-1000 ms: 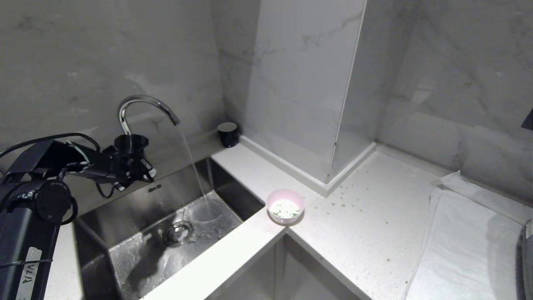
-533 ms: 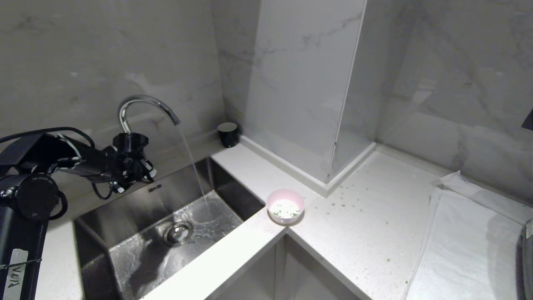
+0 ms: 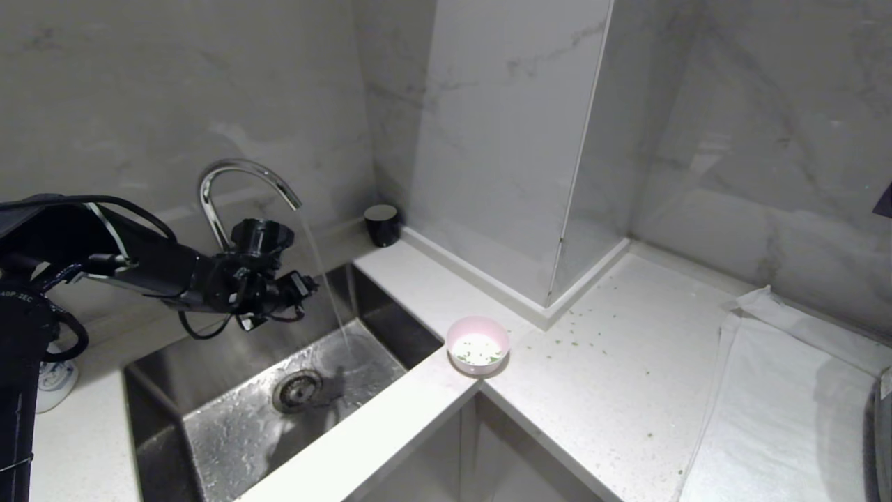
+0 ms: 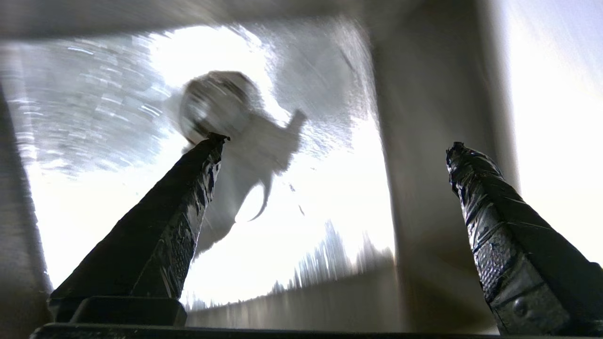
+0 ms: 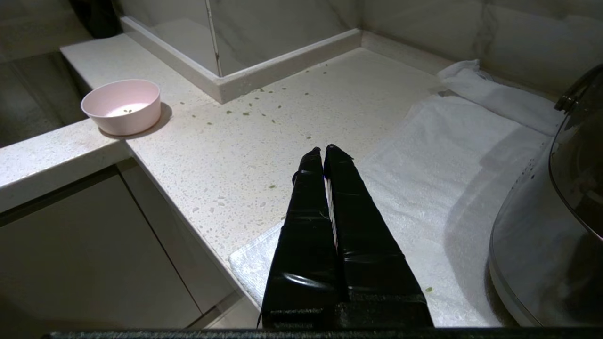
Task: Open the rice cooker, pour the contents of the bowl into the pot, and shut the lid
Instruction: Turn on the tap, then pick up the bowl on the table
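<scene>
Left gripper [image 3: 303,286] above the sink [image 3: 230,432], drain [image 3: 297,390] below it, faucet [image 3: 240,183] just behind, water stream [image 3: 327,293] just to its right. Bowl [image 3: 478,344] on the counter [image 3: 613,390] to its right past the sink edge; cup [image 3: 382,224] further back in the corner. Towel [image 3: 780,418] far right on the counter, right gripper [image 5: 323,149] over its near edge.

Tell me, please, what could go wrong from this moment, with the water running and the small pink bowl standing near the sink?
1. The left hand, open, hovers over the steel sink beside the water stream from the curved chrome tap; it could get wet.
2. The small pale pink bowl of green bits sits at the counter's corner by the sink; a careless reach could knock it in.
3. Green bits already lie scattered on the white speckled counter; more may spill.
</scene>
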Robot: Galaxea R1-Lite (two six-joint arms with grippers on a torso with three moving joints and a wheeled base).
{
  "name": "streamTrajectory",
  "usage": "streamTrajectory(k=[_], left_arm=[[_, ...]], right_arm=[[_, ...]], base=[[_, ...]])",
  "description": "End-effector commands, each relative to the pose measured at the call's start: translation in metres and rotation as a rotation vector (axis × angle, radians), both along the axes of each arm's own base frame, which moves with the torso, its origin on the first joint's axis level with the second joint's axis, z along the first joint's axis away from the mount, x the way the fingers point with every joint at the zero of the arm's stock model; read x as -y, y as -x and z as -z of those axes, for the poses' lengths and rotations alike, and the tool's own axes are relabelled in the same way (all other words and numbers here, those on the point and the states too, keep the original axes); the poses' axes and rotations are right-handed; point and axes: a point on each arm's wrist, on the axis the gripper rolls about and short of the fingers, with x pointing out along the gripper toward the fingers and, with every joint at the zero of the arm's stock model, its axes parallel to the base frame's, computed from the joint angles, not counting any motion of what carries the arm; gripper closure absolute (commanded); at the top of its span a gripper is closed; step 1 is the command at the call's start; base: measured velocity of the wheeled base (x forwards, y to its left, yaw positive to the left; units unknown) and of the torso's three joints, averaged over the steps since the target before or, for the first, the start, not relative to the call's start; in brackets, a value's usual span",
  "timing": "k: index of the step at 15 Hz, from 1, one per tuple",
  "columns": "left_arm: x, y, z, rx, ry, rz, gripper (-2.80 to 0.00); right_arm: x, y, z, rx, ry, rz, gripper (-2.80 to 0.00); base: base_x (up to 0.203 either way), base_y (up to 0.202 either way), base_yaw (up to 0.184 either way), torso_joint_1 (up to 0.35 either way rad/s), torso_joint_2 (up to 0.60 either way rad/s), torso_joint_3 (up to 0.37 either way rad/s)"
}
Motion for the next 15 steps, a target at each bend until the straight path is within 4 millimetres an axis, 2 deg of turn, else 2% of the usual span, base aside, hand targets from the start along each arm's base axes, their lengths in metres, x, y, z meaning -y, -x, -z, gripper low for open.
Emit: streamTrajectory(k=[1,4,6,8,12,15], left_arm=[[0.037,0.026,-0.025,0.031,0.002,0.168,-2.80],[0.083,0.041,-0.039,0.061,0.015,0.351,-2.80],[0.114,0.041,-0.044,0.091,0.028,0.442,-2.80],[0.141,0.031,-0.039,0.110,0.032,0.494,-2.80],[0.194,0.019,-0.011,0.076,0.002,0.597,-2.80],[0.213,0.011,-0.005,0.098,-0.008,0.632,-2.80]], right_arm=[[0.000,0.000,0.000,-0.003,0.000,-0.001,0.00],[0.000,0.000,0.000,-0.004,0.000,-0.001,0.00],[0.000,0.000,0.000,-0.003,0.000,-0.001,0.00],[0.000,0.000,0.000,-0.003,0.000,-0.001,0.00],[0.000,0.000,0.000,-0.003,0.000,-0.001,0.00],[0.000,0.000,0.000,-0.003,0.000,-0.001,0.00]], base=[[0.000,0.000,0.000,0.000,0.00,0.000],[0.000,0.000,0.000,0.000,0.00,0.000],[0.000,0.000,0.000,0.000,0.00,0.000],[0.000,0.000,0.000,0.000,0.00,0.000],[0.000,0.000,0.000,0.000,0.00,0.000],[0.000,0.000,0.000,0.000,0.00,0.000]])
